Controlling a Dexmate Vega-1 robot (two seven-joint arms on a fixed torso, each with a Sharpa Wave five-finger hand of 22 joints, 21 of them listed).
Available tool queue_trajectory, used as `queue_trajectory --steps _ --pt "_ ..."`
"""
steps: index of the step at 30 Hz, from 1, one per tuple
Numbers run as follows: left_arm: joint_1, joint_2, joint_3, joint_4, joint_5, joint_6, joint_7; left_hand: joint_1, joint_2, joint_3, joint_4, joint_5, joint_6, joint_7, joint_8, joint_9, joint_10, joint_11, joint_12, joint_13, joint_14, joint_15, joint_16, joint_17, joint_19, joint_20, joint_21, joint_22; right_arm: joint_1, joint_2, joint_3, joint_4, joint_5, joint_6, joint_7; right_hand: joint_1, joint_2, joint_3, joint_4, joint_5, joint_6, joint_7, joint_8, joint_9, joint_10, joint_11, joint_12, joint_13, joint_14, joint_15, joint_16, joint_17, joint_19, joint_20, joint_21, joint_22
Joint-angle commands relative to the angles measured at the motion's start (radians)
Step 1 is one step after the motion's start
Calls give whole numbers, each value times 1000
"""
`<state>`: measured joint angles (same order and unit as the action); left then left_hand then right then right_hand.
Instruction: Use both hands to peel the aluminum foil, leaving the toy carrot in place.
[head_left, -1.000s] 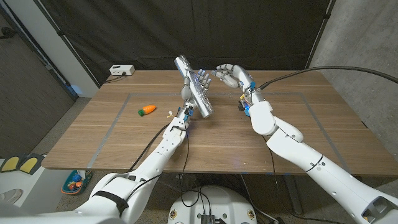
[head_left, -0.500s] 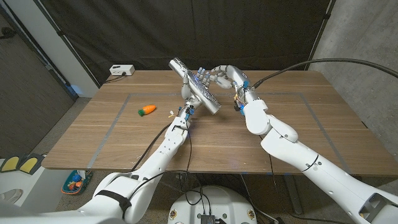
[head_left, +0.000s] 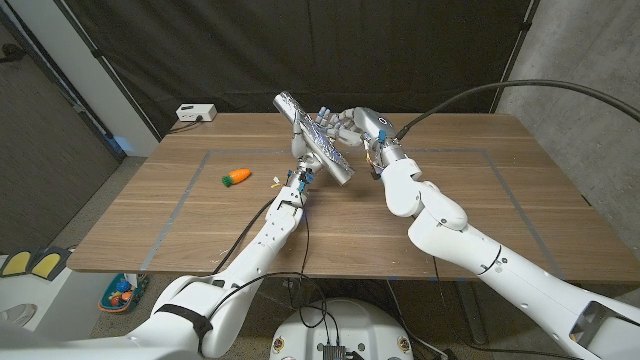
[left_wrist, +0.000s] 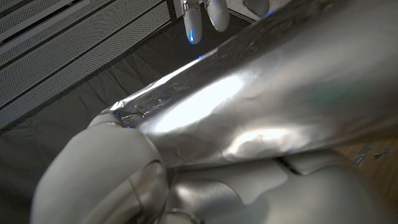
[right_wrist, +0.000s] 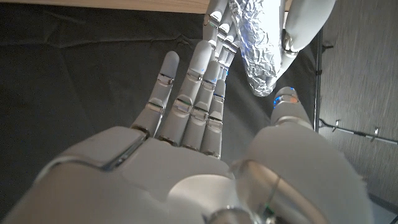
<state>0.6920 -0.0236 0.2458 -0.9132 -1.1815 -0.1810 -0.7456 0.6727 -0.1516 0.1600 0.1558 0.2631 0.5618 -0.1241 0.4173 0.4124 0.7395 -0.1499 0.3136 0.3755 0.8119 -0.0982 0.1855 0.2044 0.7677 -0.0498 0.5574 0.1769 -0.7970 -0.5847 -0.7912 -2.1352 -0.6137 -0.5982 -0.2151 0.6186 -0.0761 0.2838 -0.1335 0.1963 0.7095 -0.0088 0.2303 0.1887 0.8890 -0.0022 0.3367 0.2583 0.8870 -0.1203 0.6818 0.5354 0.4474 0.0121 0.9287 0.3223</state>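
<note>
Left robot hand (head_left: 306, 147) grips the foil roll (head_left: 316, 140) aloft, tilted over the table (head_left: 480, 210). Right robot hand (head_left: 352, 127), fingers spread, reaches beside its upper end. Toy carrot (head_left: 236, 177) lies well apart; white box (head_left: 195, 113) at the far edge.

Right hand reaching at the foil roll
The right hand (right_wrist: 205, 155) spreads straight fingers (right_wrist: 199, 93) beside the crinkled aluminum foil (right_wrist: 261, 43), which the left hand (right_wrist: 298, 25) grips.
</note>
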Motion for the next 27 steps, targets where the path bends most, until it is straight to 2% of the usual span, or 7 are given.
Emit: queue_trajectory --steps 1,7,11,21,27 --pt "-14 -5 -3 22 4 -1 3 3 -5 -4 -2 8 3 1 -2 0 3 -1 -5 -2 -4 -113 1 1 3 7 -5 1 62 44 -121 16 -255 -170 89 -7 0 -6 4 7 11 -3 -4 4 5 -2 -2 4 -9 -58 10 12 6 -8 10 7" --pt "-22 -5 -5 35 9 -6 1 4 1 -6 -4 12 5 4 -4 -5 3 -1 -6 -6 -5 -114 1 1 5 5 -7 1 93 90 -174 78 -387 -227 128 -30 -11 -22 15 10 11 -7 -9 4 2 -3 -6 9 -12 -56 8 10 10 -12 25 18" --pt "-25 -4 -8 39 9 -5 2 6 6 -6 -6 15 6 4 -5 -7 2 -1 -7 -9 -6 -115 1 0 6 5 -9 1 106 108 -179 103 -410 -217 155 -36 -14 -26 18 13 11 -7 -11 4 2 -3 -7 11 -10 -54 8 9 19 -16 36 24" --pt "-27 -3 -12 42 12 -6 1 10 13 -7 -10 19 9 3 -7 -13 4 -5 -8 -14 -3 -115 3 0 9 2 -12 2 138 138 -194 160 -458 -196 246 -28 -14 -28 15 22 4 -13 -18 5 -10 -9 -16 16 -20 -55 1 6 7 -20 50 38" --pt "-31 -5 -14 52 11 -4 -3 13 18 -8 -12 23 11 7 -8 -17 5 -6 -8 -18 -5 -115 3 -1 9 1 -15 2 157 166 -216 187 -494 -206 319 -28 -17 -33 16 29 -11 -16 -26 5 -32 -10 -29 20 -38 -53 -11 -1 -27 -13 56 50"
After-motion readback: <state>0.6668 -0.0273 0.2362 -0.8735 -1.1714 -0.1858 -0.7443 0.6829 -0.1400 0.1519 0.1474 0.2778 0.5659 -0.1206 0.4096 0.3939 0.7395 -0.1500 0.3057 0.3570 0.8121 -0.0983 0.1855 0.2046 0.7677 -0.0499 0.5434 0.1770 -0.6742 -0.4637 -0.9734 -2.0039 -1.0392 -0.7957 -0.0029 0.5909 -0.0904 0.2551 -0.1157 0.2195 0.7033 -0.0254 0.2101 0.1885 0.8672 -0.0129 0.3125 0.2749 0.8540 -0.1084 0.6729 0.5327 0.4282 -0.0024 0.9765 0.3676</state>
